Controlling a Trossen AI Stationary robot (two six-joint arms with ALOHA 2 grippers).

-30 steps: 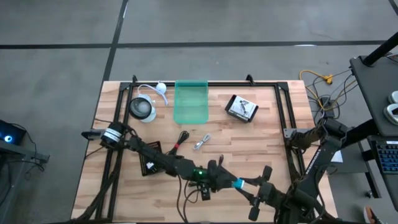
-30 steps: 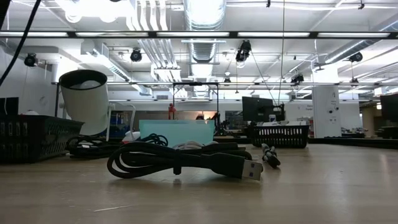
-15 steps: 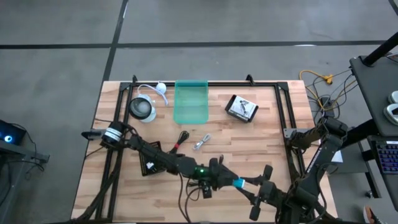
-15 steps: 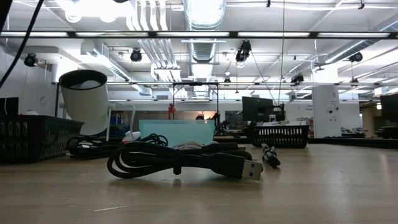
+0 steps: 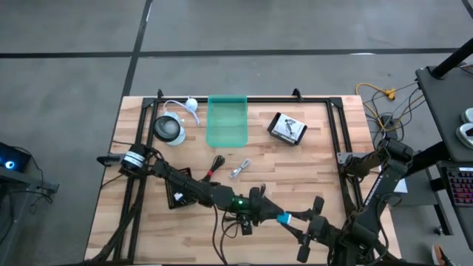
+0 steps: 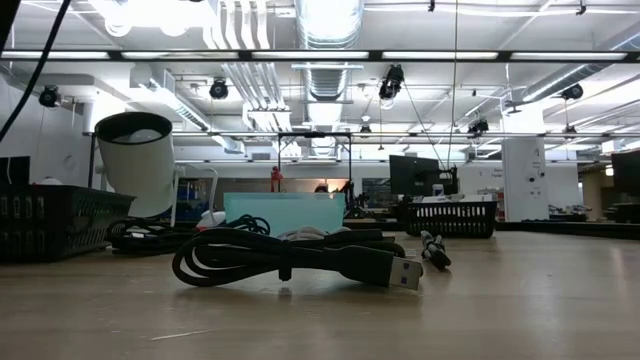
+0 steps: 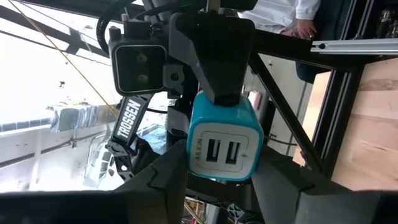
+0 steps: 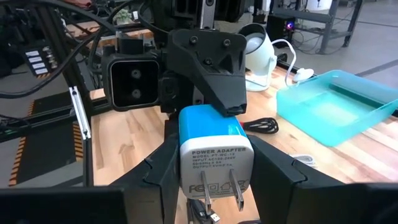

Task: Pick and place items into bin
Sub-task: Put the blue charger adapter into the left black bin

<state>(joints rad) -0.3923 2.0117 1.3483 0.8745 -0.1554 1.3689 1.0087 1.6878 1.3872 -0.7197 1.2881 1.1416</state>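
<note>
The wooden counter (image 5: 310,170) is carrying everything, with a black frame running along its edges. The two dark arms are reaching in over its left and right sides and meeting near the middle, the left arm stretching across from the left side and the right arm coming up from the near right corner. The left pincer (image 7: 224,186) is pinching a small blue plug-in charger (image 7: 222,144) by the end with the two sockets, its fingers pressing on both sides of the charger. The right pincer (image 8: 214,180) is pinching the same charger by the end with the metal prongs, so the charger is hanging between the two pincers, above the wood and well apart from the bin. The clear green bin (image 5: 226,122) is sitting at the far middle of the counter. A round white lamp (image 5: 169,129) with a white cord is standing just to the left of the bin, and a black box (image 5: 287,128) with white print on top is lying to the right of it. A coiled black cable (image 6: 290,258) with a plug on its end is lying close to the low camera. A thin black cable with red on it (image 5: 214,166) is lying between the bin and the arms, and a small bundled white cable (image 5: 239,169) is lying just beside it.
</note>
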